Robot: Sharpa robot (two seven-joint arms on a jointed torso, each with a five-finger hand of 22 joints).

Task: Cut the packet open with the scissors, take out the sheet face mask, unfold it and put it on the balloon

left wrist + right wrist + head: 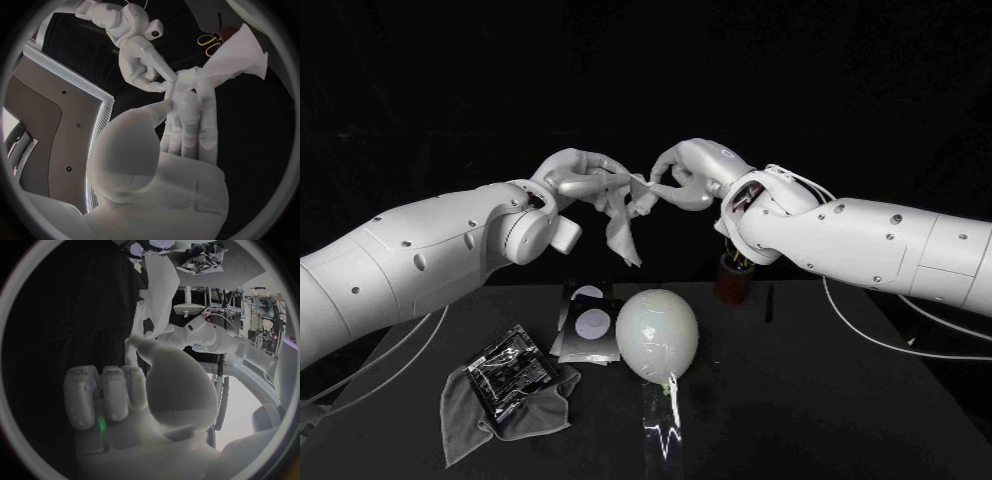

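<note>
Left hand [581, 172] and right hand [682, 170] are pinching the bunched sheet face mask [620, 230] between them, well above the balloon [656, 335], and should be drawing opposite edges apart slowly and evenly so it is opening without tearing.

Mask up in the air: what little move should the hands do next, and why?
Probably ease them apart to open it: the left hand and right hand both hold the mask, but it hangs bunched, and the balloon lies bare.
</note>
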